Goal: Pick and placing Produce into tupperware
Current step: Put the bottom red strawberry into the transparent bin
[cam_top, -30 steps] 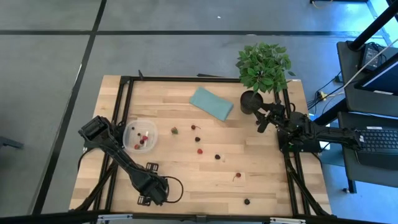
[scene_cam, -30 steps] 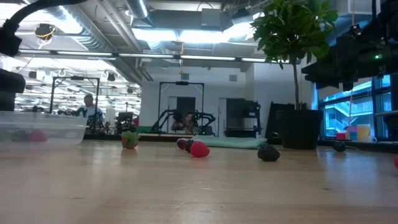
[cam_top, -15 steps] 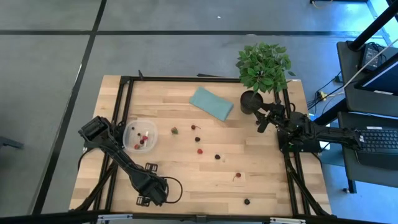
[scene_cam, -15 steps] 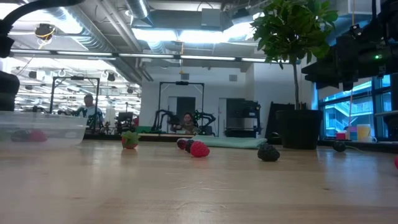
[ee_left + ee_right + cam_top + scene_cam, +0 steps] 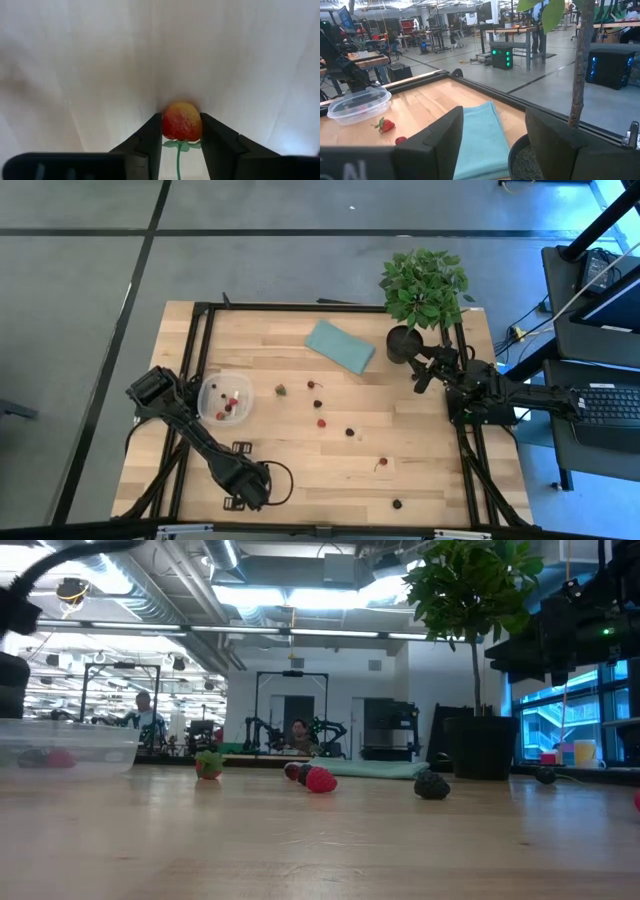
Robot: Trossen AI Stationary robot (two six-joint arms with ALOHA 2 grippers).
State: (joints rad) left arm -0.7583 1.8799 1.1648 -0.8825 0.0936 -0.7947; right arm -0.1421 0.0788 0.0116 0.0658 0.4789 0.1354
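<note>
Change noted: the left gripper has drawn its fingers in over the last second, and in the left wrist view they now press both sides of a red berry, its green stem hanging between them. The berry is grasped. The pale surface behind it cannot be identified for certain.

Significance, as a judgement: one piece of produce is secured away from the tupperware, which sits at the table's 9 o'clock with several berries already inside. Whether this berry is being delivered or re-gripped cannot be told.

Pose: the left arm reaches from the container's outer side down to 7 o'clock. The right gripper waits at 3 o'clock beside the potted plant, fingers spread and empty.

Outstanding: loose produce is scattered from centre to 5 o'clock.
</note>
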